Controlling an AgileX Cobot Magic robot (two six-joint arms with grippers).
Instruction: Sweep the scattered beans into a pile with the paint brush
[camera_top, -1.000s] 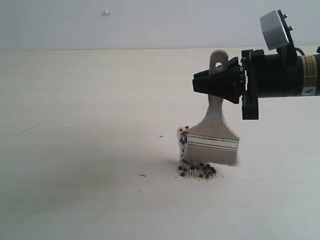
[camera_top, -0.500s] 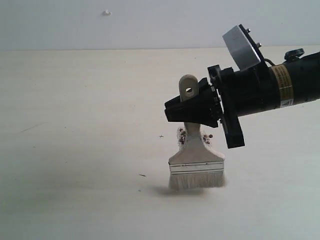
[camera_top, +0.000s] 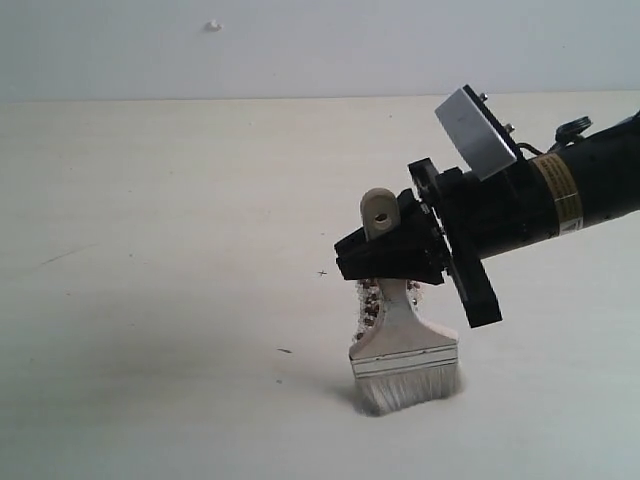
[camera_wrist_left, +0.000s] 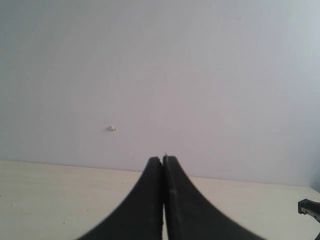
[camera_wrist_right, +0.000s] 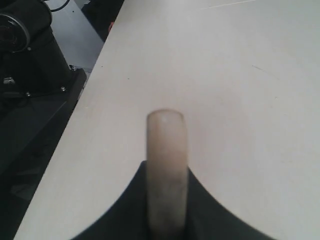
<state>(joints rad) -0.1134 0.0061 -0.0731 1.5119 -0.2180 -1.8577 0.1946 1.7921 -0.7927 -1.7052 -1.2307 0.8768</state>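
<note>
In the exterior view my right gripper (camera_top: 388, 252) is shut on the cream handle of the paint brush (camera_top: 403, 335). The brush hangs tilted, its pale bristles (camera_top: 410, 392) touching the table. A few brown beans (camera_top: 368, 300) with whitish crumbs show just behind the handle, under the gripper. The pile is hidden behind the brush head. In the right wrist view the handle (camera_wrist_right: 166, 140) sticks out between the black fingers of the right gripper (camera_wrist_right: 167, 167). My left gripper (camera_wrist_left: 163, 160) is shut and empty, facing the wall above the table, and is out of the exterior view.
The pale table (camera_top: 160, 250) runs wide to the left, with a small dark mark (camera_top: 285, 351) near the brush. A white speck (camera_top: 213, 25) sits on the back wall. Past the table's edge in the right wrist view stands a dark robot base (camera_wrist_right: 30, 50).
My right gripper has swung left and toward the camera with the brush, tilting as it went. The bristles now rest in front of where the pile showed, covering it.
</note>
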